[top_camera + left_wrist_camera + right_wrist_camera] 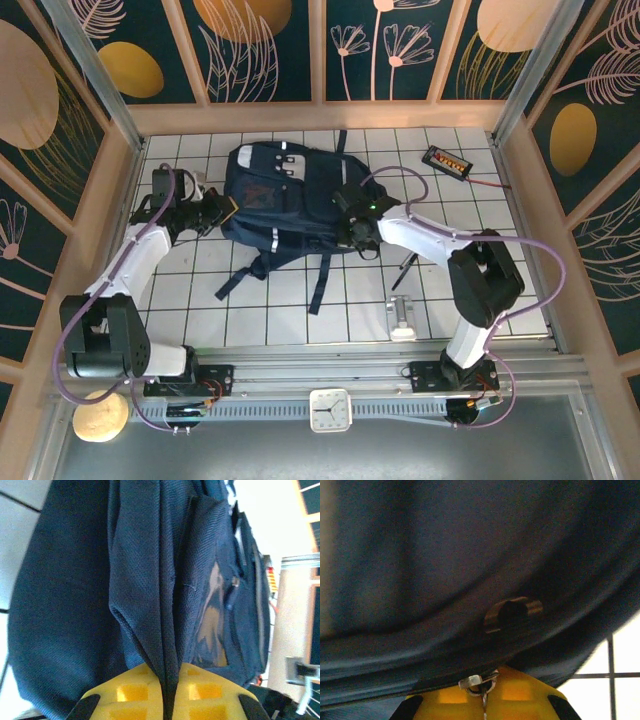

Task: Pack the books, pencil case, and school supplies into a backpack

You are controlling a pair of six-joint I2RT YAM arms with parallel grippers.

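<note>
The navy backpack (280,195) lies flat in the middle of the tiled table, straps trailing toward me. My left gripper (226,212) is at its left edge; in the left wrist view its yellow fingers (131,692) are shut on a fold of the backpack's fabric (167,630). My right gripper (352,226) is at the bag's right side, shut on a small metal zipper pull (479,682) along the zipper line. A slim black pen (405,268) lies on the tiles right of the bag. The books and pencil case are out of view.
A black gadget (446,160) with a red wire sits at the back right. A silver metal piece (402,318) lies near the front edge, right of centre. Wooden walls enclose the table on the left, back and right.
</note>
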